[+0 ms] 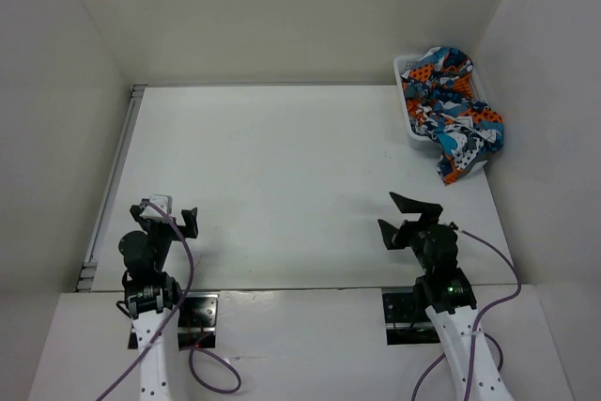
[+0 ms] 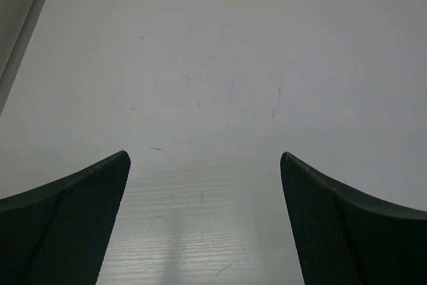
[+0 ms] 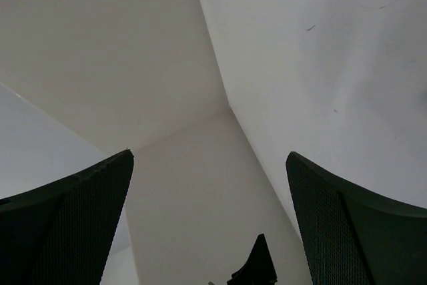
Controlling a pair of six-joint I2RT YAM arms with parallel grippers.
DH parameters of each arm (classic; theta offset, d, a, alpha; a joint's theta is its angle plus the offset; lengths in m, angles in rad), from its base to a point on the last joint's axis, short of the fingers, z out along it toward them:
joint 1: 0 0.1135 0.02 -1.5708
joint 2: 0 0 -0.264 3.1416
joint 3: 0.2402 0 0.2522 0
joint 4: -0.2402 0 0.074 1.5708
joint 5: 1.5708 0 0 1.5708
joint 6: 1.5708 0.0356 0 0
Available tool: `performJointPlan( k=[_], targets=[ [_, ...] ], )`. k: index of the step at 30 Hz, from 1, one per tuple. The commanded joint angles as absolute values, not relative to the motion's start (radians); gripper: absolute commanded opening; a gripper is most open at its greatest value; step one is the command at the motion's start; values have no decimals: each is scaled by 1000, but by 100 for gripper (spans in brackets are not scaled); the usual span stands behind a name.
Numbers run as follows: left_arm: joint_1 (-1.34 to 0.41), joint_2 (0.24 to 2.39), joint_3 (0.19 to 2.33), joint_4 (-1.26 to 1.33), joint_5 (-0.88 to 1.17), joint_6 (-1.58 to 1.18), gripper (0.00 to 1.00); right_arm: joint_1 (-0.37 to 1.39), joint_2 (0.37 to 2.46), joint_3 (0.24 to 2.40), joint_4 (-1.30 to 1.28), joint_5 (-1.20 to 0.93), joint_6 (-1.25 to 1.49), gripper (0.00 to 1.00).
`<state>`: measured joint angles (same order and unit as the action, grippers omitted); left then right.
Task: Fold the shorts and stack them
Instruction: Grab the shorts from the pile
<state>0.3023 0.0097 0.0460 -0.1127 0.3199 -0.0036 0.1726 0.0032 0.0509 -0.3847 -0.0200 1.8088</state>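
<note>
Filling the bottom corners of both wrist views, dark textured fingers are standing wide apart. The left gripper (image 2: pixel 205 158) is gaping over a bare, lightly scratched stretch of table (image 2: pixel 213 65). The right gripper (image 3: pixel 210 158) is spread just as wide and is facing pale walls (image 3: pixel 100 65) meeting in a corner. Neither is gripping anything.

Only the overhead view is showing the shorts (image 1: pixel 451 110). They are lying crumpled in a heap in the white basket (image 1: pixel 404 70) at the far right corner of the table. One fold is spilling over the basket's near rim and hanging down towards the tabletop. From above, both arms are sitting well apart from that heap, near the front edge. The right gripper is the closer of the two, and the left one is far across the table.
</note>
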Motion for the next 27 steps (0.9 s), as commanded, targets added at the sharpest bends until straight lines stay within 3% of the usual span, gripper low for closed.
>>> performJointPlan(
  k=[1,8,12,15,16,17,20,22,27],
  targets=[
    [302,-118,11,-89,357,0,100,181,-11,29,-374,-8,1755,100],
    [302,-118,74,44,733,0,100,181,-11,82,8,95,1493,100],
    [302,-109,92,115,741,0,100,181,32,222,64,272,1319,100],
    [302,-100,58,289,695,0,100,181,283,426,78,263,1068,100],
    [292,-100,58,313,684,0,100,181,390,590,62,226,992,100],
    [291,-81,58,313,684,0,100,192,627,685,-37,225,921,100],
    [282,35,135,287,722,0,100,192,1034,1025,-237,327,725,100],
    [282,113,219,275,723,0,100,201,1176,1185,-252,420,585,100],
    [282,657,587,80,565,0,100,154,1486,1376,-192,593,412,100]
  ],
)
